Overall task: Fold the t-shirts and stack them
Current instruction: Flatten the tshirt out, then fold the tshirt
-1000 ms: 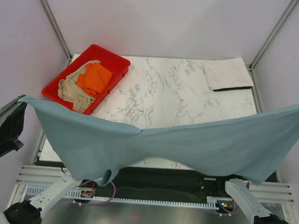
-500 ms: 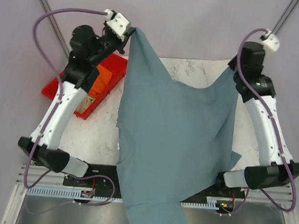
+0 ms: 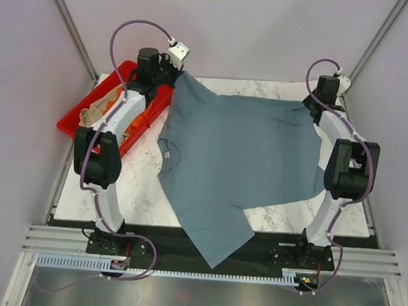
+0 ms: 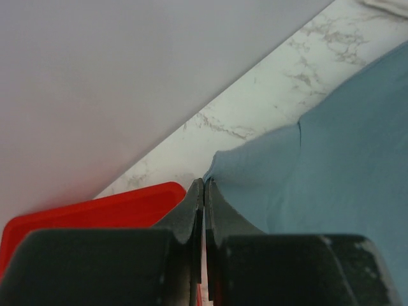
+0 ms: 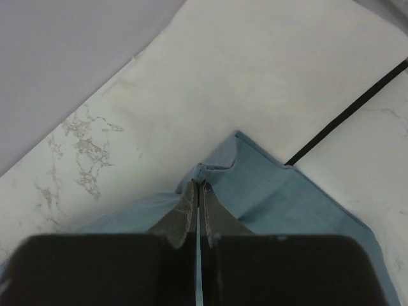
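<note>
Right now the blue-grey shirt is spread out over the tabletop, but it sits crooked. One sleeve hangs over the near edge. That is the main worry: if the cloth gets pulled toward the arms' bases, the hanging sleeve could drag more of the shirt off. A crooked shirt could also make a messy fold.

The far right corner is held up above the off-white shirt. Setting it down there could rumple that one too. The far left corner is held up just beside the red tray, where the orange shirt and the tan shirt wait. The corner could catch on the tray's rim.

Both arms reach far out across the tabletop, with their wrists raised near the back edge. The left arm stretches over the tray, and the right arm runs along the right side.

The left gripper is pinched tight on the shirt's far left corner. The right gripper is pinched tight on the far right corner.
</note>
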### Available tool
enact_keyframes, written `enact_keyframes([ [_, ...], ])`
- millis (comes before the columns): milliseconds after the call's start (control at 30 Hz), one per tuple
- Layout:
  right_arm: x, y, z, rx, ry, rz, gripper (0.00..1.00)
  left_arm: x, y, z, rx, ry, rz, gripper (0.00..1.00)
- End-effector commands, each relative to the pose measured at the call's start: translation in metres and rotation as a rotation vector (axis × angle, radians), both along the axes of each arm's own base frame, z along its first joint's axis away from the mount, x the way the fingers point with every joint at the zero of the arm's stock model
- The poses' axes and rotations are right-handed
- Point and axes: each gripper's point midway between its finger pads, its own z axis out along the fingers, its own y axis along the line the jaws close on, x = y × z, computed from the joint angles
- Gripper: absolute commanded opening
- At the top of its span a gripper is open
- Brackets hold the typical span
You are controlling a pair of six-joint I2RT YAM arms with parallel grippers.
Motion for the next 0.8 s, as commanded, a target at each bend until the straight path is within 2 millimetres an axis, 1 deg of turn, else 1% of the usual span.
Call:
enact_keyframes([
  [0, 0.047, 0.0, 0.039, 0.073, -0.199, 0.115, 0.0, 0.019, 0.007, 0.049, 0.0, -0.175, -0.009, 0.02],
  [33, 0.052, -0.001, 0.038, 0.069, -0.203, 0.13, 0.0, 0.023, 0.008, 0.043, 0.002, -0.166, -0.007, 0.02],
  [67, 0.059, -0.002, 0.038, 0.063, -0.212, 0.141, 0.0, 0.025, 0.009, 0.042, 0.002, -0.164, -0.003, 0.02],
  [100, 0.063, -0.001, 0.039, 0.065, -0.218, 0.165, 0.0, 0.028, 0.013, 0.044, 0.002, -0.17, 0.008, 0.02],
  [133, 0.066, -0.002, 0.041, 0.054, -0.224, 0.181, 0.0, 0.029, 0.014, 0.042, 0.003, -0.167, 0.017, 0.02],
  [167, 0.072, -0.002, 0.042, 0.048, -0.236, 0.193, 0.0, 0.029, 0.015, 0.04, 0.006, -0.163, 0.022, 0.02],
  [233, 0.077, -0.005, 0.043, 0.035, -0.242, 0.202, 0.0, 0.028, 0.018, 0.037, 0.006, -0.154, 0.031, 0.02],
  [267, 0.081, -0.001, 0.037, 0.032, -0.234, 0.236, 0.0, 0.028, 0.02, 0.036, 0.009, -0.152, 0.04, 0.02],
  [300, 0.084, -0.004, 0.043, 0.029, -0.247, 0.245, 0.0, 0.026, 0.021, 0.036, 0.014, -0.152, 0.045, 0.02],
  [367, 0.089, -0.003, 0.045, 0.038, -0.266, 0.283, 0.0, 0.026, 0.027, 0.037, 0.032, -0.16, 0.067, 0.02],
  [467, 0.091, -0.006, 0.05, 0.044, -0.281, 0.297, 0.0, 0.023, 0.03, 0.039, 0.037, -0.163, 0.077, 0.02],
  [500, 0.091, -0.008, 0.05, 0.046, -0.282, 0.295, 0.0, 0.018, 0.03, 0.047, 0.033, -0.175, 0.073, 0.02],
  [533, 0.091, -0.008, 0.051, 0.046, -0.282, 0.298, 0.0, 0.015, 0.03, 0.05, 0.033, -0.178, 0.073, 0.02],
  [600, 0.09, -0.013, 0.052, 0.051, -0.268, 0.279, 0.0, 0.01, 0.033, 0.046, 0.033, -0.166, 0.081, 0.02],
  [633, 0.089, -0.015, 0.051, 0.052, -0.26, 0.273, 0.0, 0.003, 0.035, 0.056, 0.026, -0.181, 0.083, 0.02],
  [667, 0.086, -0.017, 0.049, 0.058, -0.245, 0.26, 0.0, -0.002, 0.034, 0.049, 0.018, -0.157, 0.076, 0.02],
  [733, 0.082, -0.029, 0.048, 0.055, -0.227, 0.222, 0.0, -0.014, 0.033, 0.051, 0.006, -0.149, 0.067, 0.02],
  [767, 0.079, -0.035, 0.044, 0.061, -0.21, 0.207, 0.0, -0.025, 0.032, 0.05, -0.011, -0.134, 0.055, 0.02],
])
